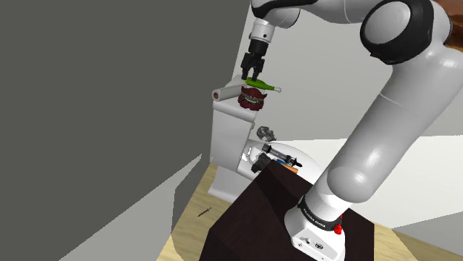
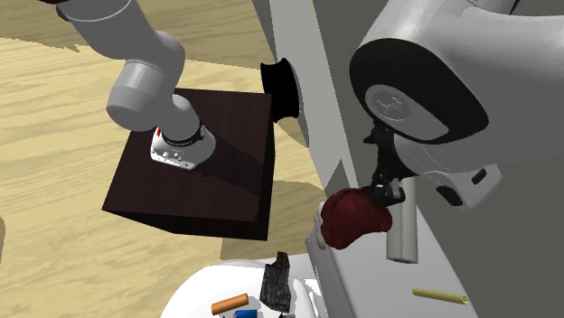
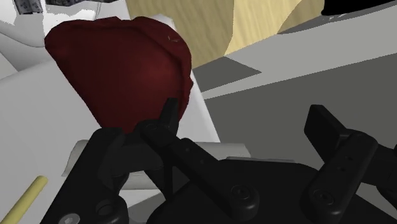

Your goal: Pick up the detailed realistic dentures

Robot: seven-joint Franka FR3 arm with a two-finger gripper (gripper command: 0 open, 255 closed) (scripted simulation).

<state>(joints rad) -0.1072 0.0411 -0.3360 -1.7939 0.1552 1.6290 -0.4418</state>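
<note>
The dentures (image 1: 251, 98) are a dark red gum mass with a row of teeth, lying on top of a white toilet tank (image 1: 225, 141). My black gripper (image 1: 254, 73) hangs just above them with its fingers apart. In the second exterior view the gripper (image 2: 387, 188) is at the upper edge of the dentures (image 2: 354, 217). In the wrist view the dentures (image 3: 121, 63) lie beside one finger (image 3: 168, 118), outside the gap of the gripper (image 3: 248, 124). Nothing sits between the fingers.
A green bottle-like thing (image 1: 268, 86) and a white roll (image 1: 225, 93) lie on the tank beside the dentures. A grey lump (image 1: 267, 134) and dark tools (image 1: 280, 156) rest lower down. The dark stand (image 2: 194, 167) is on a wooden floor; a grey wall is close by.
</note>
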